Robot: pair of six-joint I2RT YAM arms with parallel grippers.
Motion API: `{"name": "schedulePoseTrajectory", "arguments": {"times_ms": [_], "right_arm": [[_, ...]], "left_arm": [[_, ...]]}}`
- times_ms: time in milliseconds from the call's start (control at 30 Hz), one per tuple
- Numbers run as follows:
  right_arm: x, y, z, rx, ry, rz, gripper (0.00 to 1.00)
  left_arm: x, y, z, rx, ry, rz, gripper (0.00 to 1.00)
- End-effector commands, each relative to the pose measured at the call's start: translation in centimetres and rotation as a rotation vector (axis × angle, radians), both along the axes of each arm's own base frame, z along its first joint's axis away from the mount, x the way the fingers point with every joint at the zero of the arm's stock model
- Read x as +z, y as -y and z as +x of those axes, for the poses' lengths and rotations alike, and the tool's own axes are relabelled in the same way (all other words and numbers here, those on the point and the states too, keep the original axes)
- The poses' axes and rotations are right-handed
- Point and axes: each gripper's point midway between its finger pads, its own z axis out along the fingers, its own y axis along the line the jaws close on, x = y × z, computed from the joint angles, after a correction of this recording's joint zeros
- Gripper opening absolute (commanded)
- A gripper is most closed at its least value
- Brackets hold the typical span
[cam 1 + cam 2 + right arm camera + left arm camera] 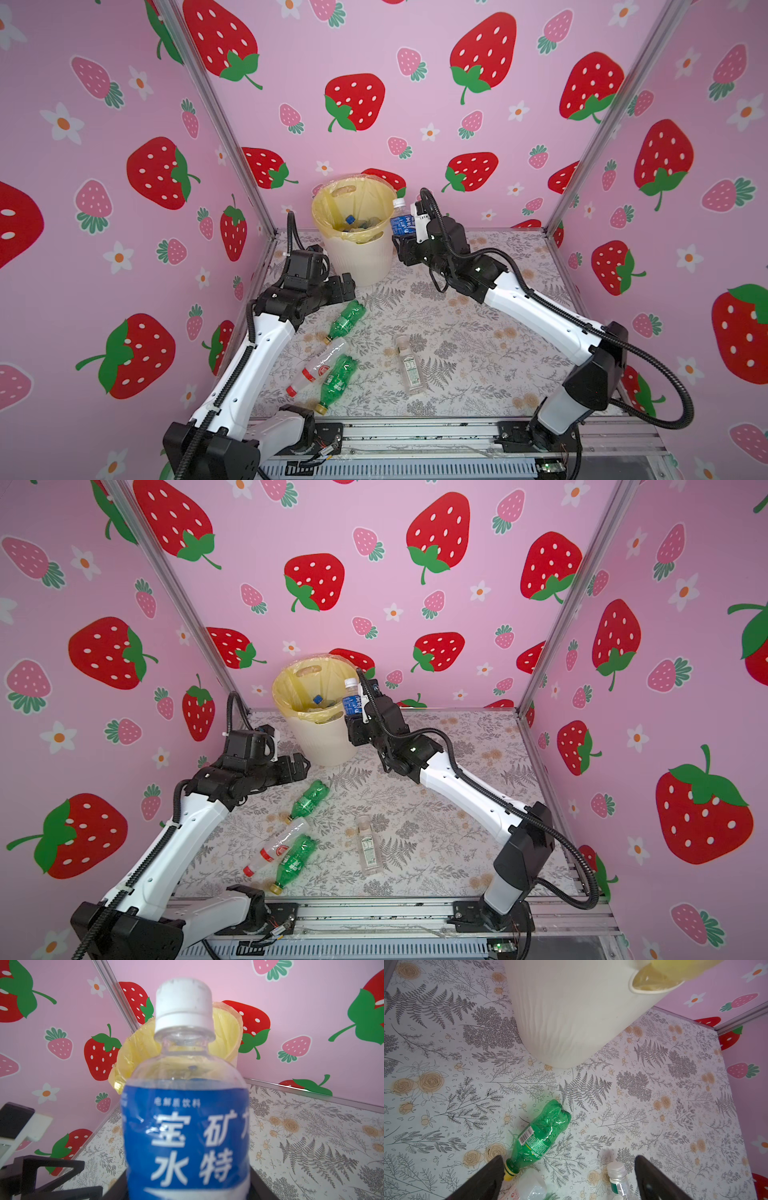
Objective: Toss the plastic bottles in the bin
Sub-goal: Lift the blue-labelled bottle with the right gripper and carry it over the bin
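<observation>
1. The right gripper (402,237) has its jaws closed in on the lower body of the blue-label bottle (400,224), which stands upright with its white cap on top.
2. That bottle is up at the rim of the bin (357,257), right against it on the right arm's side. I can't tell whether it is over the opening.
3. In the right wrist view the bottle fills the middle, with the bin's yellow bag (226,1028) showing behind its neck.
4. Down inside the bin lie other bottles (353,222), one with a blue cap.
5. The left gripper (345,286) hangs well above the table in front of the bin, jaws spread wide and holding nothing.
6. The near green bottle (345,318) lies on its side on the table (457,332) just in front of the bin, its base towards the bin and its yellow cap pointing away.
7. Farther from the bin, the red-label bottle (318,365) and the far green bottle (337,382) lie side by side, touching.
8. The white-label bottle (409,365) lies alone, well in front of the bin and apart from those three.
</observation>
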Motion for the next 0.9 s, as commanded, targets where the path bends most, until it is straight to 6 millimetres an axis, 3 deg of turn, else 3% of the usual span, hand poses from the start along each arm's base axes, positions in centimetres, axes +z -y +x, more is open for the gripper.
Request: {"name": "schedulePoseTrajectory", "arguments": {"times_ms": [0,267,667,867], "right_arm": [[2.9,-0.6,0.7,0.013,0.065,0.046,0.58],[3.4,0.3,0.0,0.013,0.088,0.072,0.57],[-0.9,5.5,-4.2,-0.008,0.046,0.132,0.58],[-1.1,4.9,-4.1,-0.002,0.044,0.123,0.58]], "left_arm": [[0.4,-0.1,0.4,0.01,0.004,-0.028,0.99],[0.3,-0.7,0.6,0.034,0.003,-0.05,0.99],[0.3,-1.5,0.8,0.063,0.003,-0.068,0.99],[0.3,-1.4,0.8,0.061,-0.003,-0.099,0.99]]}}
